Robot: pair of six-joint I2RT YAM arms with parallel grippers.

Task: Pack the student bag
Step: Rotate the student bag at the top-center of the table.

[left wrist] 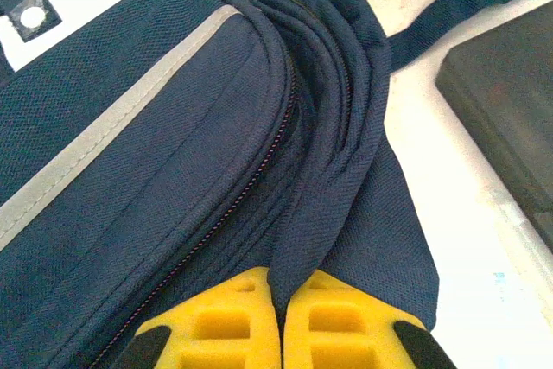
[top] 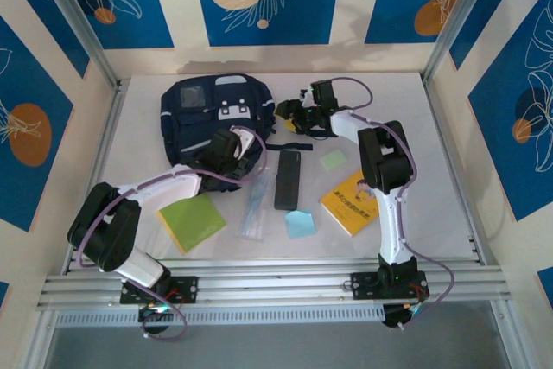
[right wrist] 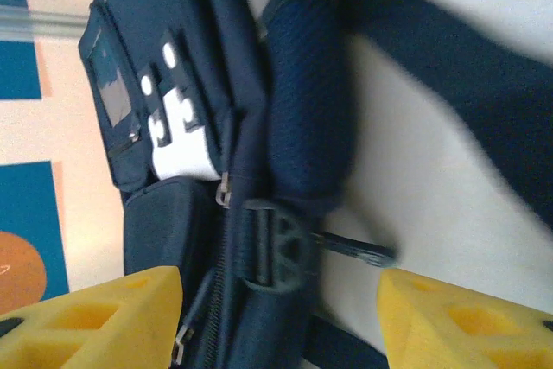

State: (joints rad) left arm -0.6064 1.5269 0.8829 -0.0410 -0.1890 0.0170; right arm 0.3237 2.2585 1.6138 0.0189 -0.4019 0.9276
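Left pincer (left wrist: 282, 304) clamped on fold of large dark navy fabric backpack (left wrist: 130, 170) lying ahead. Right pincer (right wrist: 278, 313) spread open, small metal zipper pull (right wrist: 224, 189) just ahead. Likely step: unzipping; next calls for pinching pull precisely.

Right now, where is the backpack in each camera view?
Top external: backpack at the far left-centre of the table.
Left wrist: backpack across left and centre, a fold pinched by the left gripper.
Right wrist: backpack on left and centre, top to bottom.
Shared landmark: its white patch with round studs.
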